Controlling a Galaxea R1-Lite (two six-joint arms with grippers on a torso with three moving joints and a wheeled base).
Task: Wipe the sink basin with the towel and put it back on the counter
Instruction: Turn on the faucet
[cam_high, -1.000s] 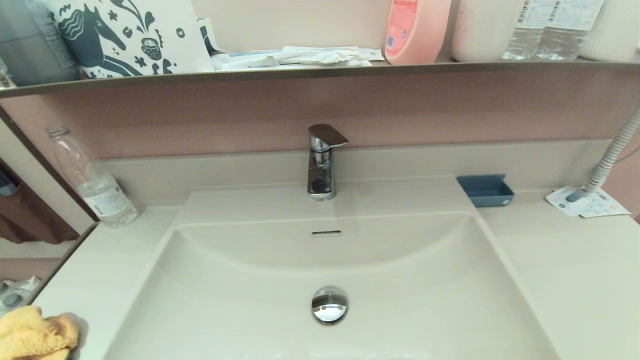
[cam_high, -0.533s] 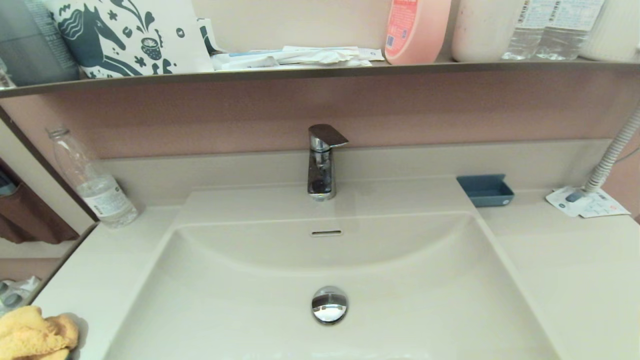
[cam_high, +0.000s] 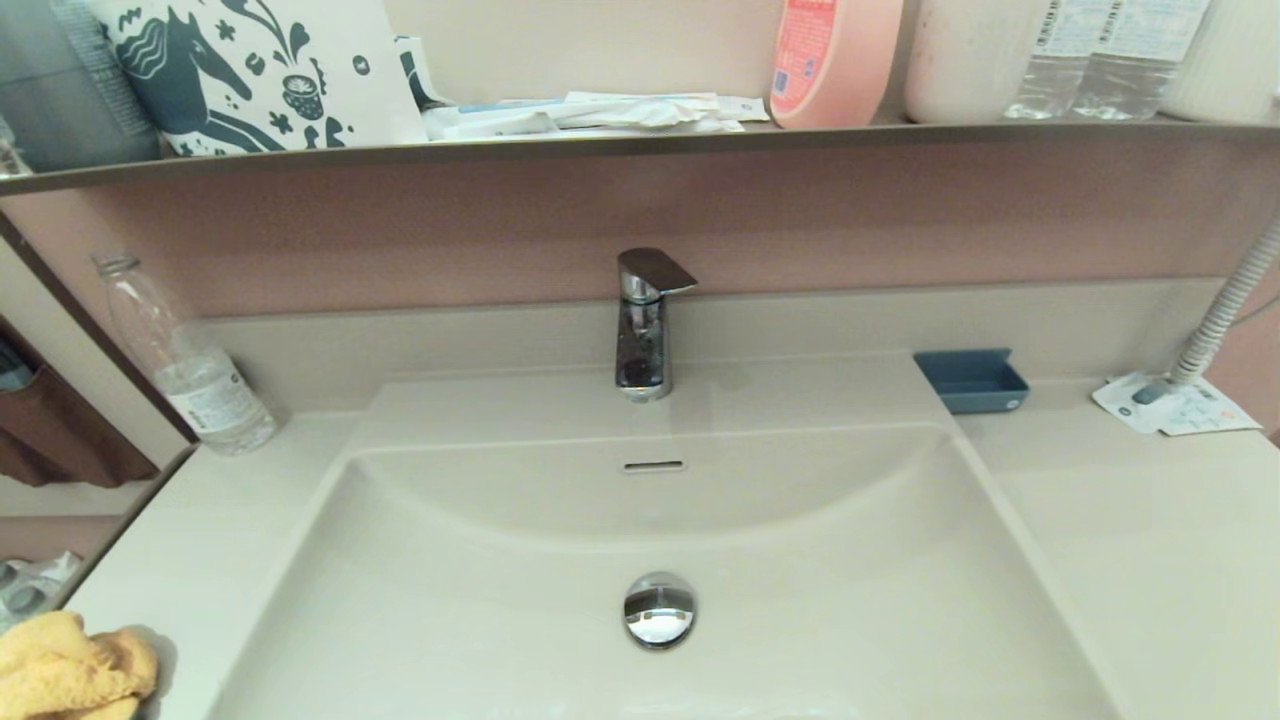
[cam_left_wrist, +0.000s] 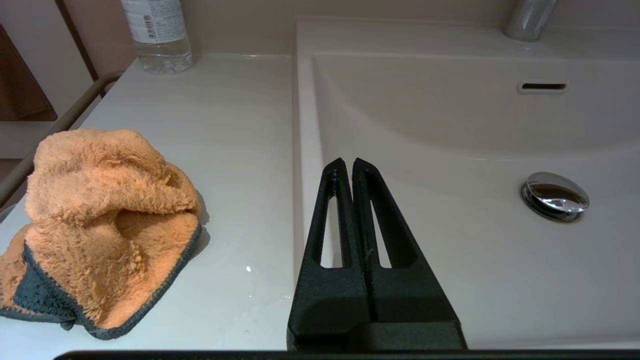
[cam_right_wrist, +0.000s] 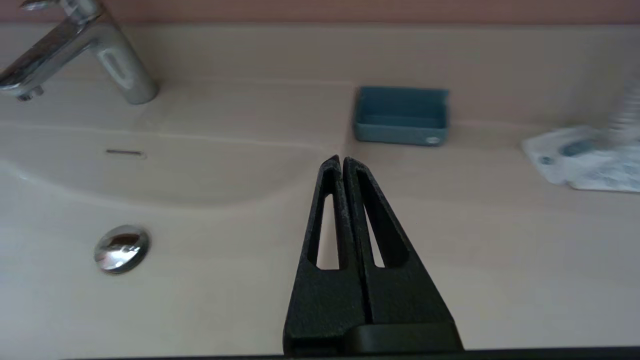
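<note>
The orange towel with a grey-blue edge lies bunched on the counter left of the sink basin. Its chrome drain plug sits in the basin floor. My left gripper is shut and empty, hanging over the basin's left rim, apart from the towel. My right gripper is shut and empty over the basin's right rim. Neither gripper shows in the head view.
A chrome faucet stands behind the basin. A clear water bottle is at the back left, a small blue tray and a paper packet with a ribbed hose at the back right. A dark shelf holds bottles above.
</note>
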